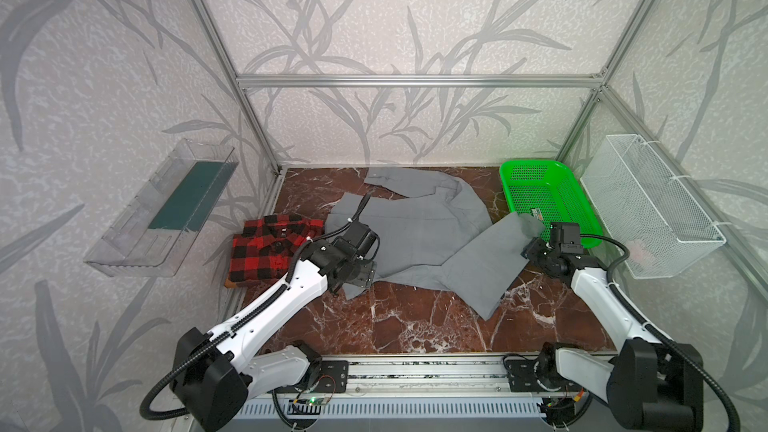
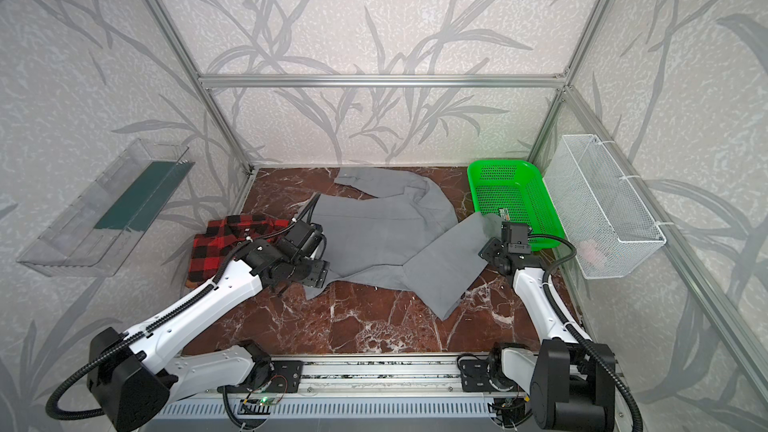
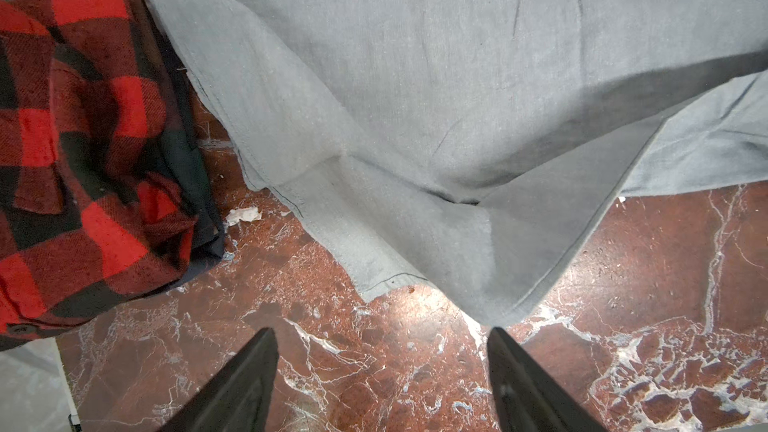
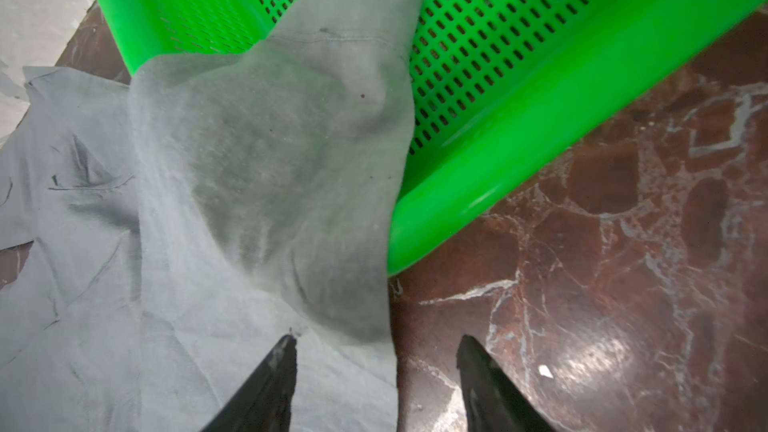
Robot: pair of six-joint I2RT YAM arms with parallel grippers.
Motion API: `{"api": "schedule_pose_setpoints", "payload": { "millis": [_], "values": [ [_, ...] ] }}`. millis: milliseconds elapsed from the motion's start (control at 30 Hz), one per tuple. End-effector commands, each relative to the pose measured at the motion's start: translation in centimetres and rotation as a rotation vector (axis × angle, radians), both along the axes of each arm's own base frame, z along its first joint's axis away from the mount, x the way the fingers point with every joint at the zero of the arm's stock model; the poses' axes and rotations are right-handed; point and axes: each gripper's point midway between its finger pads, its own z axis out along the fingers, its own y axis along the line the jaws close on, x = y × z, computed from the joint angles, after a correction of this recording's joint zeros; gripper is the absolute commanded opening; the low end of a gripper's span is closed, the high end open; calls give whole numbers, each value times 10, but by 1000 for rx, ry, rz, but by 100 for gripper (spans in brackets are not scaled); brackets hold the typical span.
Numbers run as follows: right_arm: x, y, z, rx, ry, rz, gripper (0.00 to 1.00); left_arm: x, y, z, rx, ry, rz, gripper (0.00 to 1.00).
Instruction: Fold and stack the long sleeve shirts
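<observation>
**Q:** Where are the shirts?
**A:** The grey shirt lies spread across the marble desk, one sleeve draped over the rim of the green basket. The plaid shirt sits folded at the left edge.
**Q:** And the claws?
**A:** The left claw gapes empty at the grey hem. The right claw (also empty) stands parted over the sleeve's edge.

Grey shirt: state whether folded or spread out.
Spread out: the grey shirt lies open on the table, a sleeve over the green basket.
</observation>
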Motion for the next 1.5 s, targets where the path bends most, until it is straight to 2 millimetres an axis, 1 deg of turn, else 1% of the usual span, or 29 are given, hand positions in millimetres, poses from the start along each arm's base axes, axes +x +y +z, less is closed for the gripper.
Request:
{"api": "schedule_pose_setpoints", "payload": {
  "millis": [0, 133, 233, 267, 300, 333, 400, 433, 533, 600, 667, 700, 767, 867, 933, 1000, 1067, 1133, 1200, 1300, 1367, 1467],
  "values": [
    [17, 6, 0, 27, -81, 29, 62, -5, -2, 2, -23, -8, -19, 80],
    [33, 11, -8, 51, -105, 51, 58, -8, -6, 0, -55, 4, -22, 79],
    [44, 18, -7, 83, -137, 84, 49, -13, -9, -4, -88, 26, -8, 79],
    [47, 21, -6, 95, -154, 97, 42, -14, -9, -4, -94, 25, 2, 79],
    [50, 24, -2, 85, -175, 134, 33, -15, -9, -5, -100, 20, 12, 79],
    [52, 27, 0, 89, -192, 151, 28, -18, -11, -6, -118, 23, 19, 79],
    [54, 32, 11, 98, -239, 175, 18, -24, -19, -13, -190, 50, 49, 79],
    [54, 34, 17, 92, -261, 189, 15, -25, -19, -16, -203, 54, 71, 79],
    [53, 47, 47, 70, -350, 253, 6, -27, -19, -20, -253, 48, 156, 79],
    [50, 63, 72, 63, -414, 318, 0, -29, -16, -25, -290, 42, 235, 79],
    [45, 78, 97, 57, -473, 377, 0, -31, -14, -29, -327, 40, 306, 80],
    [40, 90, 110, 51, -509, 421, 0, -33, -15, -33, -355, 42, 337, 80],
    [30, 106, 132, 18, -564, 488, 0, -37, -18, -40, -405, 49, 351, 80],
    [14, 129, 161, 19, -661, 587, 0, -40, -11, -53, -400, 23, 355, 81],
    [5, 138, 178, 32, -706, 641, 0, -39, -1, -60, -349, -13, 354, 81],
    [-2, 145, 190, 45, -736, 681, 0, -33, 10, -64, -283, -72, 358, 81],
    [-9, 152, 201, 61, -761, 723, 0, -25, 13, -66, -256, -122, 351, 81],
    [-16, 158, 210, 77, -778, 760, 0, -16, 22, -67, -206, -185, 367, 81],
    [-23, 162, 220, 92, -779, 786, 0, -11, 19, -73, -207, -210, 346, 81],
    [-40, 165, 234, 89, -779, 836, 0, -13, 19, -85, -167, -210, 321, 81],
    [-52, 170, 242, 83, -786, 874, 0, -15, 14, -87, -146, -212, 289, 81],
    [-73, 179, 251, 101, -801, 929, 0, -17, 14, -86, -95, -202, 277, 82]
  ]
}}
